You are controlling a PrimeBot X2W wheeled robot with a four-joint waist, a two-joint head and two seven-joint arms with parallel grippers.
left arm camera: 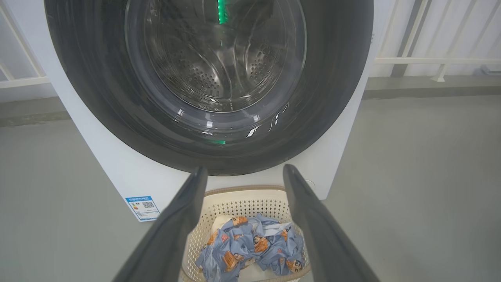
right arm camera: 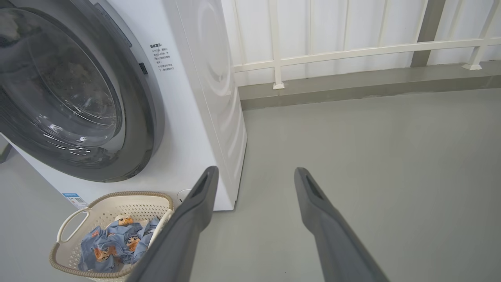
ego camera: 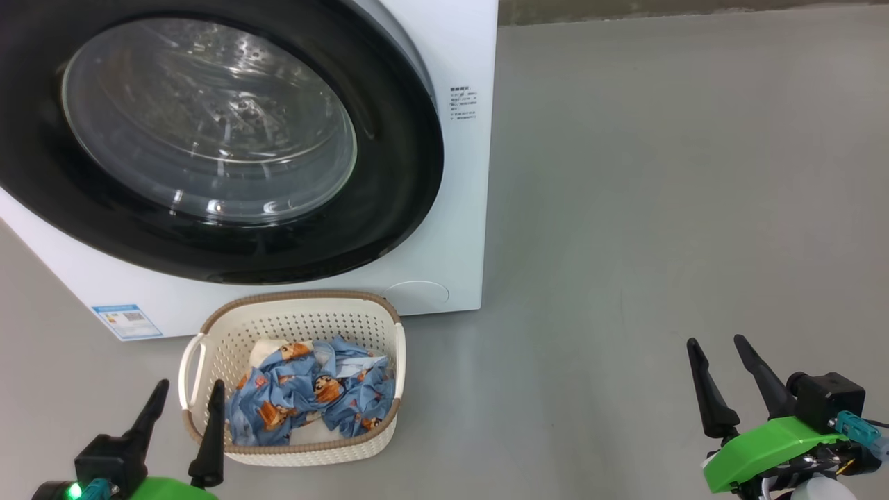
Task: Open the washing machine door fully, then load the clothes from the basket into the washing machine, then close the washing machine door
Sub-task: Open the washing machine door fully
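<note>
Washing machine door (ego camera: 208,125): upper left of the head frame. Wide black rim, bulging clear glass. Stands slightly ajar from the machine front, and drum holes show through the glass.
Left gripper (ego camera: 191,389): lower left corner, tips up. The two dark fingers are spread apart with nothing between them. One finger overlaps the basket's near-left corner in the frame; contact cannot be told.
Label sticker (ego camera: 127,321): small, blue, low on the machine front, left of the basket.
Basket (ego camera: 305,326): lower centre-left, on the floor just in front of the machine, below the door. Cream, perforated, brown rim band, white side handles.
Clothes (ego camera: 312,396): crumpled inside the basket. Light blue with orange-brown figures, and a bit of pale cloth at the back.
Washing machine (ego camera: 458,208): white body whose right edge stands near frame centre. Small printed text right of the door.
Floor (ego camera: 660,173): grey, right half of the frame.
Right gripper (ego camera: 716,342): lower right, fingers parted, holding nothing. Well apart from basket and machine.
</note>
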